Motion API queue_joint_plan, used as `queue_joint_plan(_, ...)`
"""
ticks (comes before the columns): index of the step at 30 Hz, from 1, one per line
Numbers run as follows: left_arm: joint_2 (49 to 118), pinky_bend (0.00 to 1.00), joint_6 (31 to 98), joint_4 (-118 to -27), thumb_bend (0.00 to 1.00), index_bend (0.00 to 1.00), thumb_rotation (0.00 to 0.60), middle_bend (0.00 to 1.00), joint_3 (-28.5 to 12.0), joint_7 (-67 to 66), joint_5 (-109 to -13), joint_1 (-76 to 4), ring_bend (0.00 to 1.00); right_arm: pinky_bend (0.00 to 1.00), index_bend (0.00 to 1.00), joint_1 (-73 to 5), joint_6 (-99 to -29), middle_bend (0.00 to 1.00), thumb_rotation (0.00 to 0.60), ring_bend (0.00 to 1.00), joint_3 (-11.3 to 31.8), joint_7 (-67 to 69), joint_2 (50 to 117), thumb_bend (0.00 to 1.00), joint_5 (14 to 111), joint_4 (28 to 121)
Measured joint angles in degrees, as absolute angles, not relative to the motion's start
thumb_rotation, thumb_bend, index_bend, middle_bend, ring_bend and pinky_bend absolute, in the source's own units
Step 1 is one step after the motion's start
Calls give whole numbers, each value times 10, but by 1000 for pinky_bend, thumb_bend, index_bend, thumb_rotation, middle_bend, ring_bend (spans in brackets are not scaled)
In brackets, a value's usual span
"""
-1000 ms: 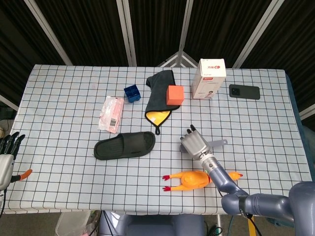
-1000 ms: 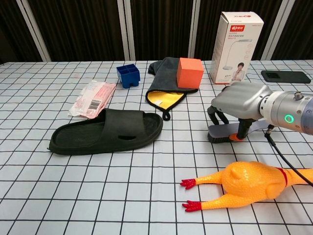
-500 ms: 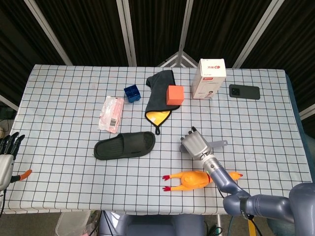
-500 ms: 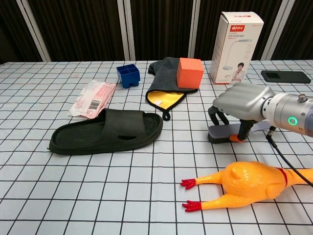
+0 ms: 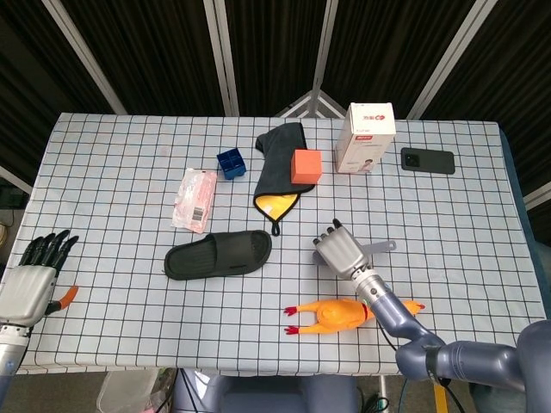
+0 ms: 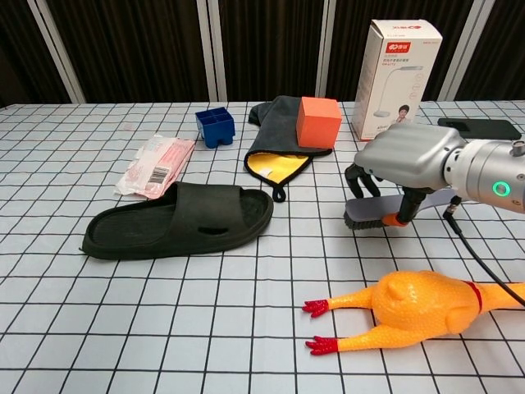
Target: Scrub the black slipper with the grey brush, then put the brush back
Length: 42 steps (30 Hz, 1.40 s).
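The black slipper (image 5: 218,255) (image 6: 176,220) lies flat, left of the table's middle. To its right my right hand (image 5: 340,252) (image 6: 406,156) grips the grey brush (image 5: 380,249) (image 6: 395,208) from above, fingers curled round its body. The brush hangs a little above the table, bristles down, with its handle pointing right. A gap of about one slipper-width separates brush and slipper. My left hand (image 5: 34,280) shows only in the head view, at the table's front left corner, fingers spread and holding nothing.
A yellow rubber chicken (image 5: 336,315) (image 6: 418,308) lies just in front of the brush. Behind are a grey-yellow cloth (image 6: 279,148), an orange cube (image 6: 318,121), a blue box (image 6: 215,126), a white carton (image 6: 394,70), a phone (image 6: 480,127) and a pink packet (image 6: 156,167).
The right hand has lifted the brush off the table and carried it slightly left. The left hand has moved further into the head view.
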<state>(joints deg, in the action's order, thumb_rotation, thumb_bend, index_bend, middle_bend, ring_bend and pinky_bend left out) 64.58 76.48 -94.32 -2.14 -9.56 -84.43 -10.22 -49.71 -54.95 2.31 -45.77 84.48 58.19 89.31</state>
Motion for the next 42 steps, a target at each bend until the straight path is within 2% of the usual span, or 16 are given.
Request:
queue_joint_plan(4,651,20,736,-941,539,0,600,9,-22,-99,-848,-122,0,229,718,-504,-550,647,600,393,33,-463,844,735,579,901)
queue_joint_plan(11,670,89,666,-935,576,31,600,61,-33,-82,-854,-178,1,242,717,-527,-542,648,600,393,55,-473,858,735,569,912)
queue_joint_plan(26,758,128,511,-892,598,90,600,116,-35,-47,-855,-293,43,242,717,-569,-536,648,600,393,89,-483,909,740,545,919)
queue_joint_plan(33,792,128,482,-868,604,97,600,121,-23,-29,-867,-325,45,242,717,-593,-535,648,600,393,99,-489,943,741,531,894)
queue_joint_plan(42,804,152,457,-858,609,117,600,142,-7,-30,-859,-340,65,242,717,-603,-540,647,600,393,106,-485,953,742,528,888)
